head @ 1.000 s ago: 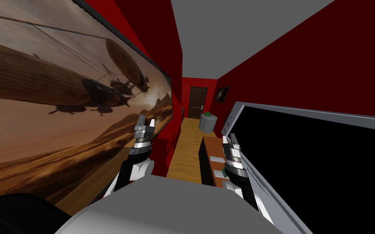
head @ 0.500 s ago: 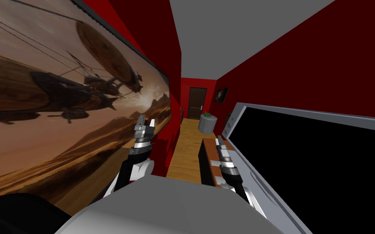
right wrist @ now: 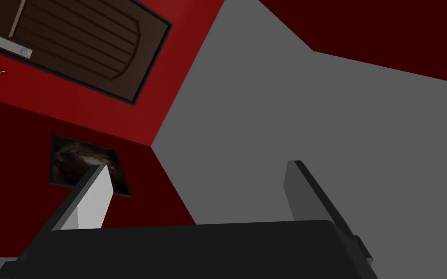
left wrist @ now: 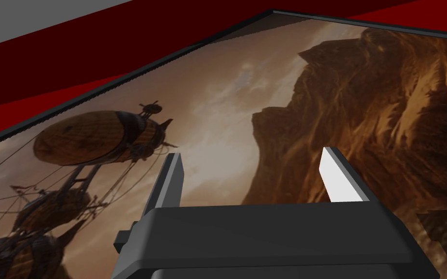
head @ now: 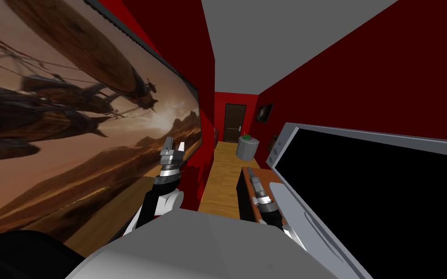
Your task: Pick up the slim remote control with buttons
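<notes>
Task's thing: the remote cannot be told apart from anything in these views. As a judgement, it lies on the orange-brown surface (head: 266,177) at the foot of the big black screen (head: 387,193), about where the right forearm crosses.
Right end effector (right wrist: 197,165): spread, holding nothing. It sits low over the surface, close beside the screen's grey frame, and points along the surface toward the far door (head: 233,122) rather than down at it.
Left end effector (head: 175,143): spread and empty, raised in front of the large airship painting (head: 72,135), well apart from the surface.
Step in hand: judged an approach with nothing grasped yet, so the task is at an early stage.
Risk, screen: the right arm runs just beside the frame, so a sideways correction could scrape or push the screen.
Risk, blind reach: the right wrist camera faces the ceiling and far wall, so a descent from this pose would go unguided. The fingers could land flat on the remote or shove it off the edge onto the wooden floor (head: 222,184).
Risk, slim body: a thin remote lying flat leaves little for the blades to catch, so closing too high would miss it.
Hidden: the near part of the surface is covered by the right arm.
Hard to make out: the right fingers in the head view are small and merge with the arm.
</notes>
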Motion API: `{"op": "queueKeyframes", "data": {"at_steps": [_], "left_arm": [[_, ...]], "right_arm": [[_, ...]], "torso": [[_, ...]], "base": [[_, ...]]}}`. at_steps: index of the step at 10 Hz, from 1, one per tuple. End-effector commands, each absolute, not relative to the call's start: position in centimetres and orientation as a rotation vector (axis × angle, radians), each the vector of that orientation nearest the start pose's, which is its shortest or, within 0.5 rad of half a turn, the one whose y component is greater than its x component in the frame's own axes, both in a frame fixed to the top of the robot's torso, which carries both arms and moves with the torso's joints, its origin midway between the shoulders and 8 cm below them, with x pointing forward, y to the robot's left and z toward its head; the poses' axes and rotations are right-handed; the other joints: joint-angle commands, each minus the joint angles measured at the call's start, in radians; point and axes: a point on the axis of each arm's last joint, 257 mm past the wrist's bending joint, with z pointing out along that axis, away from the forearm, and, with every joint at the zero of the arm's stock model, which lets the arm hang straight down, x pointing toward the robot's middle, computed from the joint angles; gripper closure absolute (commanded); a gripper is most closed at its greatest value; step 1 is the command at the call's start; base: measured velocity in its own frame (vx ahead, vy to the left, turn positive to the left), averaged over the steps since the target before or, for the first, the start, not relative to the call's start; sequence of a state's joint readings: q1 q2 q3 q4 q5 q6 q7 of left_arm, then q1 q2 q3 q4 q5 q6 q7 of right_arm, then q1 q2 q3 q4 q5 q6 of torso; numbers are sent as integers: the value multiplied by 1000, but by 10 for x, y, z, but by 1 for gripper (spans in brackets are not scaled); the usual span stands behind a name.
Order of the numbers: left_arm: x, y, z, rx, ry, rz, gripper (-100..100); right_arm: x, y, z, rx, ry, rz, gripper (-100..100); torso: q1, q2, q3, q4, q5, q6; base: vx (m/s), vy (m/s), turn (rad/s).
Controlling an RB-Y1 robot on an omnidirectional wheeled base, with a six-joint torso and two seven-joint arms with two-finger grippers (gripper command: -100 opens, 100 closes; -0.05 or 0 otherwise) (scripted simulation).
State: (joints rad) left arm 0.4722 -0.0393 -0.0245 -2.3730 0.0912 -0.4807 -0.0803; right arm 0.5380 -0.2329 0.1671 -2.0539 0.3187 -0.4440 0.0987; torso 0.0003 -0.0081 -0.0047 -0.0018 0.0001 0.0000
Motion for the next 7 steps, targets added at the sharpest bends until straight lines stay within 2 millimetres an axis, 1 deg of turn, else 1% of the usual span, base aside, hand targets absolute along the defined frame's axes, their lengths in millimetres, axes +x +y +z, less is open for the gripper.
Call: {"op": "queueKeyframes", "data": {"at_steps": [1,2,4,5,6,7], "left_arm": [[327,281,70,-637,475,-1340,0],[327,281,70,-637,475,-1340,0],[327,281,70,-637,475,-1341,0],[327,281,70,-637,475,-1341,0],[327,281,70,-637,475,-1341,0],[327,281,70,-637,475,-1341,0]], "right_arm": [[370,-172,-167,365,1355,1033,-100],[370,-171,-167,353,1361,1025,-100],[358,-152,-212,247,1500,971,-100],[358,-151,-213,233,1505,962,-100],[349,-142,-236,170,1575,933,-100],[339,-136,-260,108,1642,905,-100]], "torso": [[0,0,0,0,0,0],[0,-2,-1,-1,0,0],[0,0,0,0,0,0],[1,-1,-1,0,0,0],[1,0,0,0,0,0],[1,1,0,0,0,0]], "base": [[172,10,-26],[117,9,-8],[123,16,-10],[109,19,-11],[96,20,-8],[150,23,-11]]}}
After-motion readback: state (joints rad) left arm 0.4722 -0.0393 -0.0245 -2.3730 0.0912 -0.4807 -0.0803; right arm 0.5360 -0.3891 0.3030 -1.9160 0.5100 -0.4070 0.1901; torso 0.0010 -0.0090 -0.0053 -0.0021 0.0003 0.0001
